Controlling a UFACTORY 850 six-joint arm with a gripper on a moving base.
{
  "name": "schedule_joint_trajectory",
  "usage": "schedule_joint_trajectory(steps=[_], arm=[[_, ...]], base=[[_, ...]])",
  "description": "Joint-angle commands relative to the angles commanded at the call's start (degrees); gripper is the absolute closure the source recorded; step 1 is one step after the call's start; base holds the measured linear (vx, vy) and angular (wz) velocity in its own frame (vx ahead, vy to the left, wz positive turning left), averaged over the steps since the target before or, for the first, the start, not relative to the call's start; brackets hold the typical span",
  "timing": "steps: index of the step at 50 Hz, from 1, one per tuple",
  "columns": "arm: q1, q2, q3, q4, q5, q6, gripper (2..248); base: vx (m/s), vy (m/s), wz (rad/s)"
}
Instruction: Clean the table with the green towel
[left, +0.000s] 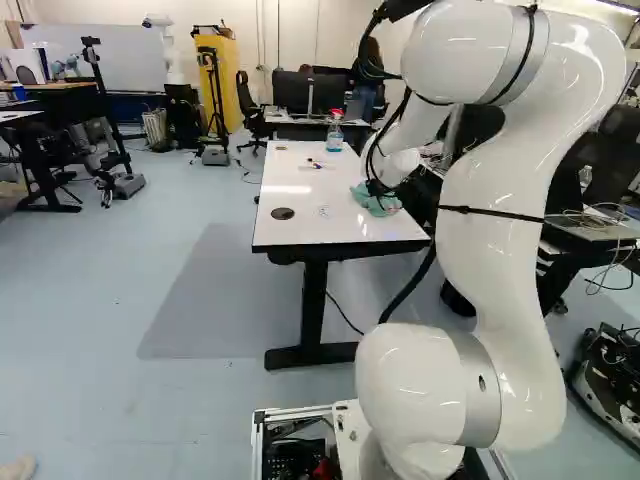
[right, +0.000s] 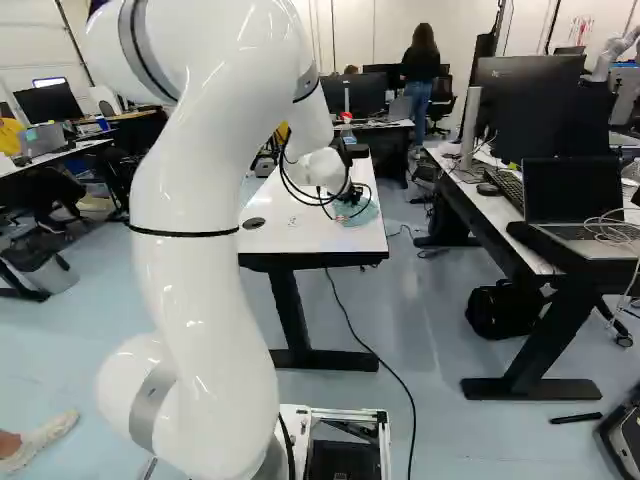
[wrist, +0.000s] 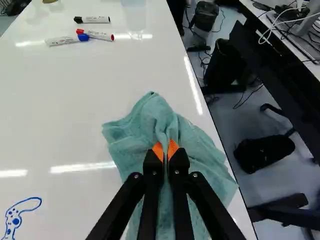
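In the right base view, the gripper (right: 350, 196) is low over the right side of the white table (right: 280, 236), partly hidden by cables. The wrist view shows the gripper (wrist: 166, 154) shut on a bunched fold of the green towel (wrist: 142, 120), its orange pads pressing from both sides. The rest of the cloth lies spread and wrinkled on the table around the fingers, reaching the table's long edge. A blue drawing (wrist: 14, 220) marks the white surface beside the towel.
Markers (wrist: 92, 19) lie on the table ahead of the towel. A spray bottle (left: 334, 137) stands at the table's far end. A desk with a laptop (right: 577, 200) is to the right. Another robot (left: 170, 45) stands in the background.
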Motion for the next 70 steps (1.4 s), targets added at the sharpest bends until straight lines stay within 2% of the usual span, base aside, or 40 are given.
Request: schedule_joint_trajectory(steps=[15, 31, 53, 70], arm=[[1.7, -2.5, -3.3, 0.0, 0.0, 0.0, 220], [4.0, -2.6, -3.4, 0.0, 0.0, 0.0, 220], [6.9, 0.5, 0.7, 0.0, 0.0, 0.0, 220], [7.2, 4.5, 5.8, 0.0, 0.0, 0.0, 220]], base=[[0.0, 0.0, 0.0], [0.0, 0.0, 0.0], [0.0, 0.0, 0.0], [0.0, 0.0, 0.0]])
